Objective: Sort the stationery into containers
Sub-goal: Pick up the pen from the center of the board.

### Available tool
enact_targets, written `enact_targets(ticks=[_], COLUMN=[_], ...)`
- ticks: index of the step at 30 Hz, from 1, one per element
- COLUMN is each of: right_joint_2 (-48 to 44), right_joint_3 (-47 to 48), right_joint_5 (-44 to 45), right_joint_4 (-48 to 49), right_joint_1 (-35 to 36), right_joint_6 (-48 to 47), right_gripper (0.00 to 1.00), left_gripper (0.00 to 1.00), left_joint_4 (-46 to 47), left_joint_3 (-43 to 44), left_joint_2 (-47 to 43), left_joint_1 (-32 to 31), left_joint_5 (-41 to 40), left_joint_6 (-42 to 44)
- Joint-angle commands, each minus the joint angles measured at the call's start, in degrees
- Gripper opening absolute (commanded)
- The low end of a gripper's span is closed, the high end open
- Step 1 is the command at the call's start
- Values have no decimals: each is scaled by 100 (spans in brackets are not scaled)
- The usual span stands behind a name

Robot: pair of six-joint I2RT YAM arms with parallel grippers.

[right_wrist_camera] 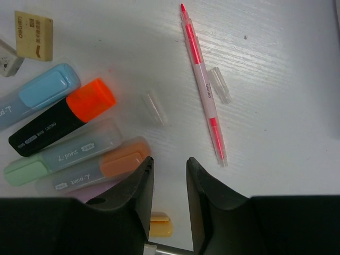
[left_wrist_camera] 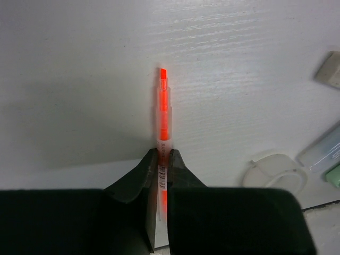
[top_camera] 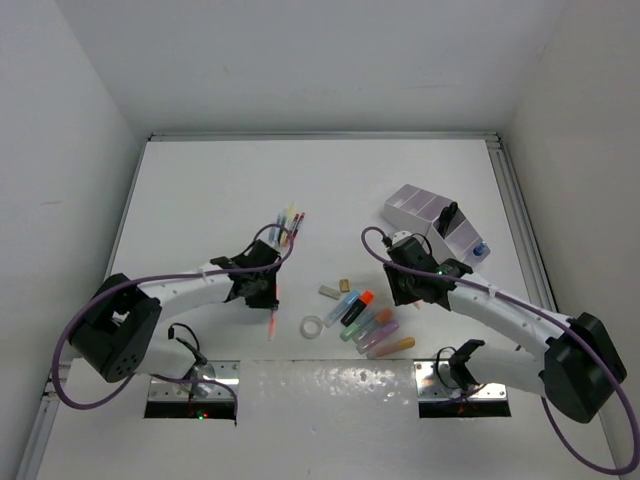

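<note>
Toward the near edge of the counter (top_camera: 220, 190), left of centre, our left pincer (left_wrist_camera: 162, 157) is clenched on an orange-red pen (left_wrist_camera: 163, 101). Rightward, our right pincer (right_wrist_camera: 169, 164) hangs released above the highlighters (right_wrist_camera: 69, 151); the organizer (top_camera: 408, 206) sits by the right edge.

Neon orange-red pen (left_wrist_camera: 163, 106) with a small barcode, black left claw (left_wrist_camera: 162, 159). White, faintly grained surface (left_wrist_camera: 239, 64). A pale blue highlighter (right_wrist_camera: 45, 90), a black highlighter (right_wrist_camera: 48, 133) capped orange, a mint highlighter (right_wrist_camera: 32, 170) — and a beige eraser (right_wrist_camera: 34, 35). The organizer (top_camera: 415, 207) looks lilac-white, though it is small here.
</note>
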Motion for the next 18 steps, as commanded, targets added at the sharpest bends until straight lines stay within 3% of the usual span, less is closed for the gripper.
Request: enact_targets(ticks=[1,10,18], right_joint_2=[-94,959,1443], right_joint_3=[41,664,735], right_joint_5=[95,-853,-1346], right_joint_4=[47,-58,389], right_joint_1=[25,-256,-537], right_joint_6=[-22,-1032,-1561], right_gripper=[30,14,24], left_gripper=[0,0,0], left_joint_4=[-55,-1786,-488], left_joint_3=[-234,1031,1525], left_joint_2=[232,-777,-1807], left_joint_1=[103,578,472], left_joint_5=[-129,-200,-647], left_joint_6=[-77,564,1899])
